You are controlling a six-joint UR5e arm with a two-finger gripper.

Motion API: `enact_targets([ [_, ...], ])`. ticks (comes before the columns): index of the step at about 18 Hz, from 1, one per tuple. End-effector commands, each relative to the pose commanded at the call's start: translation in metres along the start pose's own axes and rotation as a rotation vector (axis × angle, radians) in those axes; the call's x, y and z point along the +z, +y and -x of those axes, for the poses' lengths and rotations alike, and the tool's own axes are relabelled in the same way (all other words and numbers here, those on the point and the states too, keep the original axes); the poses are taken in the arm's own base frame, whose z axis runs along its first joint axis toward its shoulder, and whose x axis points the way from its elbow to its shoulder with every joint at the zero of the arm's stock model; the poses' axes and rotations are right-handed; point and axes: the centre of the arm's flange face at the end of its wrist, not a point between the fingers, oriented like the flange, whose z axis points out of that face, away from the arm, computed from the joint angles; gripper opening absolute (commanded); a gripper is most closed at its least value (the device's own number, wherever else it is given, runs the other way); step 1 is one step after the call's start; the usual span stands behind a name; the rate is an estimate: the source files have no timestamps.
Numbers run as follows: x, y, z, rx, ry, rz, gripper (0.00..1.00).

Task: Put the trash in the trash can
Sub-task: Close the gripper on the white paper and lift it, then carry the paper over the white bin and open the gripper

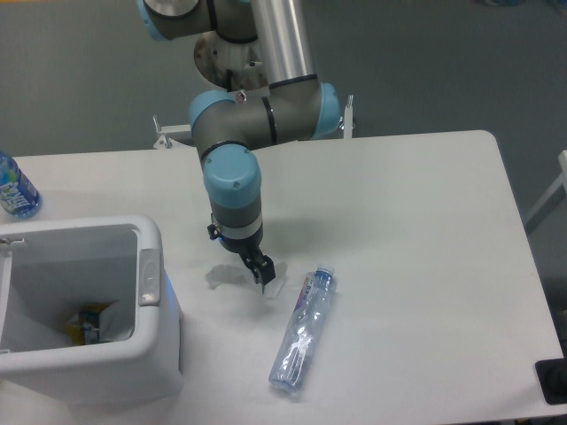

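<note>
My gripper (260, 270) points down over the table's middle, just right of the trash can. Its dark fingers are open over a small white paper scrap (274, 287) that lies below their tips, pale against the table and hard to make out. The crushed clear plastic bottle (303, 332) with a purple-blue label lies on the table to the lower right of the gripper, apart from it. The trash can (151, 237), a white boxy bin with a grey latch (149, 266), stands at the front left, open at the top.
An intact blue-labelled water bottle (14, 188) stands at the far left edge behind the bin. Something yellow and dark (87, 324) lies inside the bin. The arm's base is at the table's back edge.
</note>
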Motion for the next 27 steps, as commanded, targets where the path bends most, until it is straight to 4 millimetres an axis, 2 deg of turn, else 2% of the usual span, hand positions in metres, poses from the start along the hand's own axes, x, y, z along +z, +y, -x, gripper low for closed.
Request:
enact_targets([
  [3,-0.009,-0.001,0.004,-0.048,-0.014,-0.012,0.02],
  [10,-0.02,0.003,0.003,-0.055,-0.031,-0.017,0.0],
  [13,-0.037,0.008,0.01,-0.106,-0.055,-0.042,0.0],
  [16,-0.092,0.013,0.026,-0.235,-0.13,-0.125,0.0],
  [19,-0.15,0.007,0.046,-0.475,-0.143,-0.292,0.0],
  [24,-0.264,-0.001,0.084,-0.798,-0.12,-0.597,0.0],
  [26,-0.307,-0.006,0.087,-0.884,-0.111,-0.69,0.0],
  [27,-0.335,-0.006,0.083,-0.926,-0.12,-0.737,0.0],
])
